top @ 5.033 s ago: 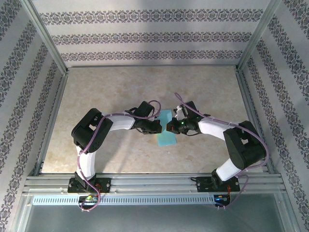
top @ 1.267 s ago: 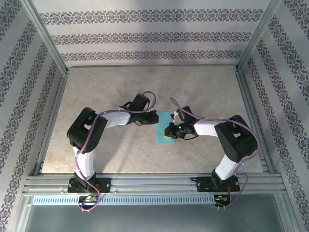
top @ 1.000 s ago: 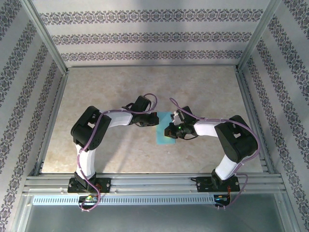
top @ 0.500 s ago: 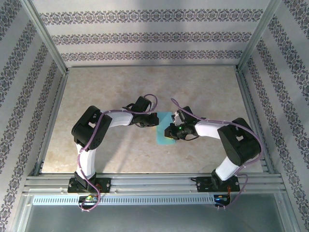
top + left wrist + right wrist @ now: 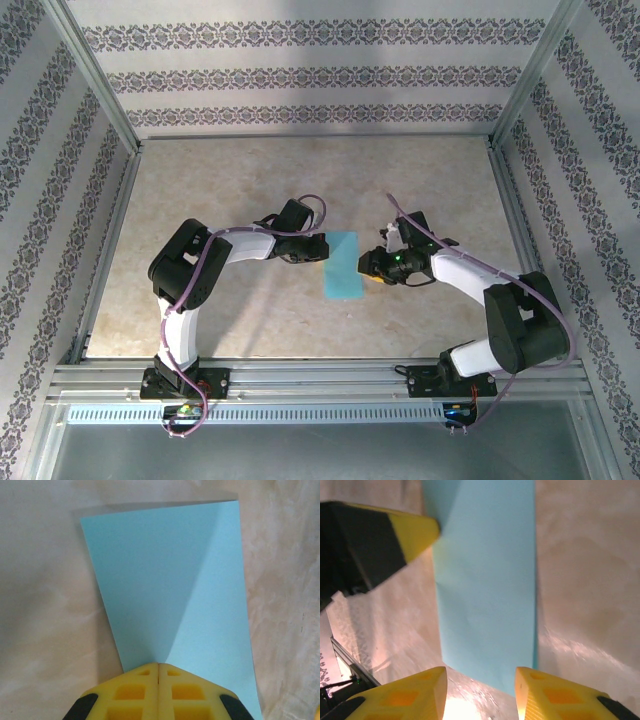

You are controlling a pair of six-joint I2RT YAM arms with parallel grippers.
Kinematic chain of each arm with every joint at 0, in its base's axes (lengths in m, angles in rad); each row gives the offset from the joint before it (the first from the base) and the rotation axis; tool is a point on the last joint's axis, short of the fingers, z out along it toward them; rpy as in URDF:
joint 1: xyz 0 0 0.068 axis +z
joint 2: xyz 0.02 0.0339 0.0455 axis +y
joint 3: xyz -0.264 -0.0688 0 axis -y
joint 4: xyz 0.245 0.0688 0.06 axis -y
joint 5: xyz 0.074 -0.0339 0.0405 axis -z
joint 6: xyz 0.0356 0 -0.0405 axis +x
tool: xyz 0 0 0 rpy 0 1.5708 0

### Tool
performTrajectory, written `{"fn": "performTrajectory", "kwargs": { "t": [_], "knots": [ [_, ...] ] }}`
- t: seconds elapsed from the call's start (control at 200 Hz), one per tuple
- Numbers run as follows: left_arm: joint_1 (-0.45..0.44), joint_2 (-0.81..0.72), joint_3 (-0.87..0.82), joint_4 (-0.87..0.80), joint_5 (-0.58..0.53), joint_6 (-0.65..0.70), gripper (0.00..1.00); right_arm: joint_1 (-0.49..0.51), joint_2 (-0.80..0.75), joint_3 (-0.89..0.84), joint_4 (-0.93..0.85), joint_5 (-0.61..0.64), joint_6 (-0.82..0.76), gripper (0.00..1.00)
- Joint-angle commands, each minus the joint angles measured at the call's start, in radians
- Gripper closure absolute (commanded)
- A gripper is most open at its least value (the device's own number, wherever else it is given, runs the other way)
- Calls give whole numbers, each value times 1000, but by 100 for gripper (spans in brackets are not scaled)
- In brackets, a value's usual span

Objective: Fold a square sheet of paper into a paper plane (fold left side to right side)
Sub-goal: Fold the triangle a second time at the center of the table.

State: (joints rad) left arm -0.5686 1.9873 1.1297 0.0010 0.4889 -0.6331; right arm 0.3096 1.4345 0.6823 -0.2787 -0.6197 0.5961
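Top external view: paper (image 5: 343, 265), folded to narrow strip, lay flat on desk (image 5: 250, 180) between both claws. Left claw (image 5: 322, 247) sat at strip's upper left edge. Right claw (image 5: 372, 265) was just beside right edge, apart from it.

Left wrist view: left claw (image 5: 158, 672) was closed, tips pressed together, resting on near edge of paper (image 5: 165, 580) where diagonal shadow edge ended.

Right wrist view: right claw (image 5: 480, 675) was partly open, holding nothing. Paper (image 5: 487, 580) lay just ahead of it, with left claw (image 5: 420, 530) touching strip's far-left edge.
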Motion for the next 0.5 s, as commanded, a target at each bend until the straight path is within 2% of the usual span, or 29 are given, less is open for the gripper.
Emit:
{"fn": "performTrajectory", "kwargs": {
  "t": [0.0,0.495],
  "knots": [
    [-7,24,-14,-27,-27,15,100,-7,3,-44,-16,-67,-9,59],
    [-7,25,-8,-30,-29,17,100,20,84,-87,75,-75,36,62]
  ]
}}
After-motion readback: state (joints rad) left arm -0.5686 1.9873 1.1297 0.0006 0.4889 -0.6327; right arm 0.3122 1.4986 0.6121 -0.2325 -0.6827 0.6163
